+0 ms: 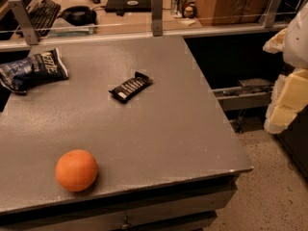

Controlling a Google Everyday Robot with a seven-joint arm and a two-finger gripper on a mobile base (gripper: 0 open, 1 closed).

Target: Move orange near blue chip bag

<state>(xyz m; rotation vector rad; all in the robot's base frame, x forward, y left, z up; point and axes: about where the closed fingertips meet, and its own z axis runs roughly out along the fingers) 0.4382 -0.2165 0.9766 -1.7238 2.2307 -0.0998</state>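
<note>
- Camera view shows a grey table (159,129) whose near edge runs along the bottom and whose right edge falls away to a speckled floor (269,191); the far edge meets a low glass rail on metal posts (157,13).
- Most of the tabletop is bare, with a wide open stretch through the middle and the right half.
- The orange (76,170) sits on the table at the near left, close to the near edge and touching nothing else.
- The end effector (288,97) is at the far right of the scene, beyond the table's right edge, above the floor and partly cut off by the frame. It is open.
- The orange lies well apart from the end effector, to its left and nearer, with most of the table's width between them.
- The blue chip bag (31,70) lies wrinkled at the far left, by the table's left edge, well apart from the orange.
- A black bar wrapper (131,87) lies near the table's middle, to the right of the straight line from orange to bag.
- Beyond the rail stand a keyboard (45,9), headphones (79,14) and a cardboard box (226,4).
</note>
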